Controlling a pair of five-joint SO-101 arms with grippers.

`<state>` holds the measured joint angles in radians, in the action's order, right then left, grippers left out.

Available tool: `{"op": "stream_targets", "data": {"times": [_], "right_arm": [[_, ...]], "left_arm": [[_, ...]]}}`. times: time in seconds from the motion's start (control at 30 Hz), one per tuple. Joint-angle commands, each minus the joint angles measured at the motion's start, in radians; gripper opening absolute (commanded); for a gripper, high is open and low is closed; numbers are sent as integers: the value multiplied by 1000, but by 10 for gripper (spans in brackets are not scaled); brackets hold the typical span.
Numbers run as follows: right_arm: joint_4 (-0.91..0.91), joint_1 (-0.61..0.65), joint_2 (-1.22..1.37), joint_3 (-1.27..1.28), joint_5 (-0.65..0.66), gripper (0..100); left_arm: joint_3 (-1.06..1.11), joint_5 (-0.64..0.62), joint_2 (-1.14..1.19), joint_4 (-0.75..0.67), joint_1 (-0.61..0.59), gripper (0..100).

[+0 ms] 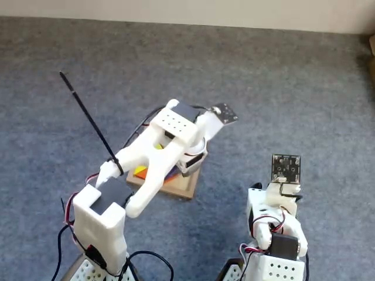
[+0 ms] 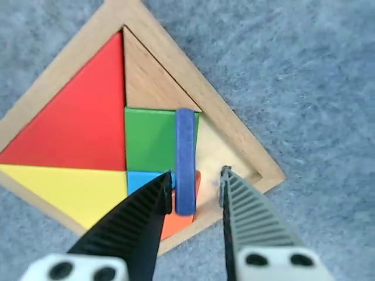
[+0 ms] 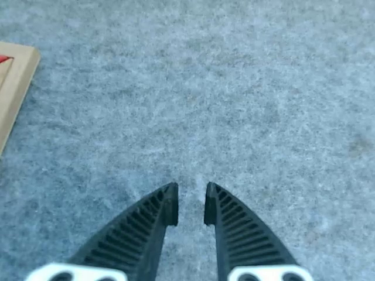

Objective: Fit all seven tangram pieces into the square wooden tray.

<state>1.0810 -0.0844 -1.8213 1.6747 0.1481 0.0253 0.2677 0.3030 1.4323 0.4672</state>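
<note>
The left end effector (image 2: 195,174) hung open over the wooden tray (image 2: 234,130) near the table's middle. A blue piece (image 2: 185,158) stood on edge between its fingers (image 2: 140,216). The right end effector (image 3: 190,205) held nothing, its fingers a little apart.

no legible txt, labels or nos.

The wooden tray (image 2: 199,95) is showing pale, smooth grain beyond the jaws; the blue piece (image 2: 185,161) between them and the red triangle (image 2: 76,117) farther off are looking painted and satin-smooth. The fingers (image 2: 140,216) of the left gripper (image 2: 196,178) are showing ribbed matt black plastic, the carpet (image 2: 293,70) lying fuzzy and matt
</note>
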Motion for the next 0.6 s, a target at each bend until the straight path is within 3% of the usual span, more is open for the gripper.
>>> {"op": "stream_targets", "data": {"times": [0.0,0.37,0.57], "right_arm": [[4,-12,-8,119,2,91],[4,-12,-8,119,2,91],[4,-12,-8,119,2,91]], "left_arm": [[-1,-12,-117,34,18,147],[165,-11,-274,11,73,147],[165,-11,-415,6,16,147]]}}
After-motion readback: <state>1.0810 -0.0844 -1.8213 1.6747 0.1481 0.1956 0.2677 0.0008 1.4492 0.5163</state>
